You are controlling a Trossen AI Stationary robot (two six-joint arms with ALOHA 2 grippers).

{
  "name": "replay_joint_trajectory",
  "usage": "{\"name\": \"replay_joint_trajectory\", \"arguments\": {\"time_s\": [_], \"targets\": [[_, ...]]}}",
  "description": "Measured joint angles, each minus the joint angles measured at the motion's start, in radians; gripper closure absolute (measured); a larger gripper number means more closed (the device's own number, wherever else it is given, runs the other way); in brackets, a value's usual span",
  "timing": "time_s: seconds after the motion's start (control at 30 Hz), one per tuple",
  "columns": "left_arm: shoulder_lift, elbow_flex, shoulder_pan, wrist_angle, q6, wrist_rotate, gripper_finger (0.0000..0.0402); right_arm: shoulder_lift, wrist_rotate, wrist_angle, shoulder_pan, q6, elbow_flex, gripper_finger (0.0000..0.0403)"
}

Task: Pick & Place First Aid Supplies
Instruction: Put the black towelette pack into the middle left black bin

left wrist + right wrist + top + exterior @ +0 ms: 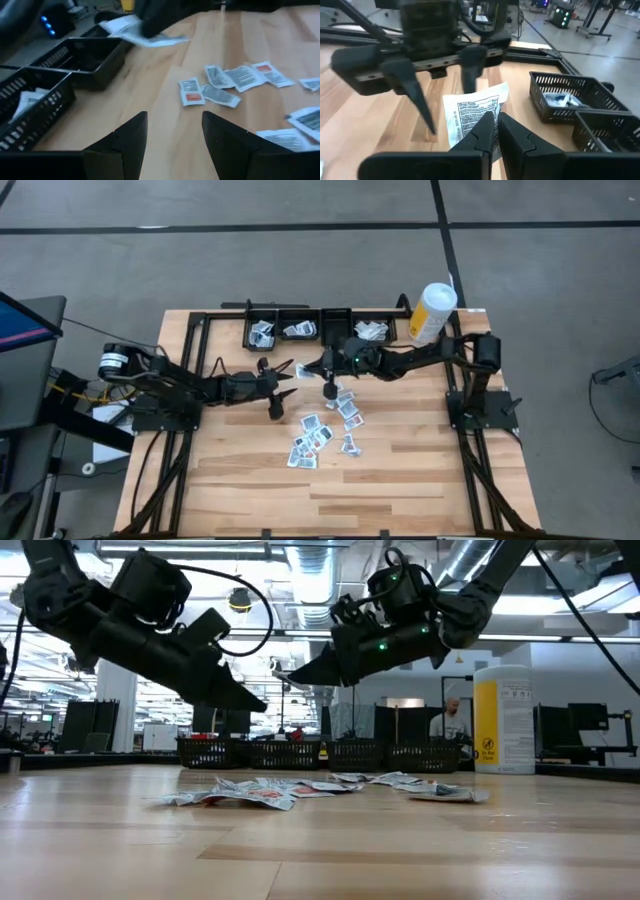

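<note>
The right gripper (495, 131) is clenching a white packet (472, 116) above the table (400, 480), near the far baskets (300, 330). The left gripper (172, 130) is hovering just left of it, fingers spread and empty.

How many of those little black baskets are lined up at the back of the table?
4, in a row along the table's far edge beside the white-and-yellow canister: first basket, second, third, fourth. The right arm crosses over the third, hiding part of it.

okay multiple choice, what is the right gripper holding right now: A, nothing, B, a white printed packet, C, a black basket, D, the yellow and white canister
B: in the right wrist view the right gripper has its fingers shut on a white printed packet, lifted above the table.
</note>
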Motion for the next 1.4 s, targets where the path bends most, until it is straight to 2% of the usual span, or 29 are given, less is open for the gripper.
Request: {"name": "replay_joint_trajectory", "arguments": {"time_s": [0.07, 0.13, 0.27, 0.37, 0.5, 0.9, 1.07, 1.3, 1.4], "targets": [[0.026, 0.0, 0.023, 0.062, -0.015, 0.0, 0.0211, 0.0, 0.002, -0.019, 0.005, -0.039, 0.0, 0.0388], [0.048, 0.0, 0.053, 0.143, -0.126, 0.01, 0.0211, 0.001, 0.022, -0.04, 0.013, -0.076, 0.0, 0.0391], [0.078, 0.001, 0.115, 0.242, -0.388, 0.11, 0.0211, 0.001, 0.161, -0.071, 0.036, -0.159, 0.0, 0.0393], [0.091, 0.001, 0.137, 0.258, -0.472, 0.122, 0.0211, 0.001, 0.248, -0.088, 0.056, -0.202, 0.0, 0.0392], [0.119, 0.001, 0.149, 0.283, -0.528, 0.122, 0.0211, 0.001, 0.268, -0.087, 0.082, -0.255, 0.0, 0.0393], [0.226, 0.06, 0.148, 0.298, -0.511, 0.126, 0.0216, 0.001, 0.272, -0.1, 0.104, -0.277, -0.003, 0.0392], [0.226, 0.063, 0.147, 0.293, -0.481, 0.141, 0.0269, 0.001, 0.269, -0.113, 0.104, -0.261, -0.003, 0.0381], [0.22, 0.063, 0.148, 0.287, -0.409, 0.135, 0.0388, 0.0, 0.296, -0.114, 0.104, -0.24, 0.0, 0.033], [0.22, 0.063, 0.15, 0.29, -0.386, 0.129, 0.0394, 0.0, 0.314, -0.134, 0.104, -0.239, 0.0, 0.03]]}}
